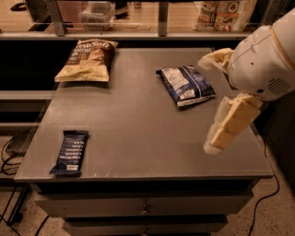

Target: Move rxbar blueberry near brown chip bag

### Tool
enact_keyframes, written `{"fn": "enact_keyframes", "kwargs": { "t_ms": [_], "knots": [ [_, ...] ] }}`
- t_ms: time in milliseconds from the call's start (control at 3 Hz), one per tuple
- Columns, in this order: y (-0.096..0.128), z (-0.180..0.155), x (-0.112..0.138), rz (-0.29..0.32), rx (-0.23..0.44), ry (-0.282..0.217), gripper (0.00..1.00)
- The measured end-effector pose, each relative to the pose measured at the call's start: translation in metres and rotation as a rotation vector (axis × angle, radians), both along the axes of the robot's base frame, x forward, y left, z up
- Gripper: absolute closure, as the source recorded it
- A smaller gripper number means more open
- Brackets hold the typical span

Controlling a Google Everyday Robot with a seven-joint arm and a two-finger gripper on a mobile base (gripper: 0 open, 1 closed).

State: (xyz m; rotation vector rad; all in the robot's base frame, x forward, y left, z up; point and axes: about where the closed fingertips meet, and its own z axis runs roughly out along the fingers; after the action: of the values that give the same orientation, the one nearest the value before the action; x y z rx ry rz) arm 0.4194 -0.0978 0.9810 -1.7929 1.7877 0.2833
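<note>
Navy rxbar blueberry [70, 152] across table [138, 124] from hand [214, 144]

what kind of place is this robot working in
Probably an office snack area, or a lab mock-up of one: a gray counter with drawers beneath, packaged snacks on it (brown chip bag, rxbar blueberry), and containers on a ledge behind. The end effector hangs over the counter's right side.
</note>
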Motion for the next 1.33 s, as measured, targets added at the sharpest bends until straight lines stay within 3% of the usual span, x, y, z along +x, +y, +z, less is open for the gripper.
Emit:
{"fn": "enact_keyframes", "kwargs": {
  "t_ms": [1333],
  "knots": [
    [0.118, -0.05, -0.02, 0.175, 0.172, 0.135, 0.0]
  ]
}}
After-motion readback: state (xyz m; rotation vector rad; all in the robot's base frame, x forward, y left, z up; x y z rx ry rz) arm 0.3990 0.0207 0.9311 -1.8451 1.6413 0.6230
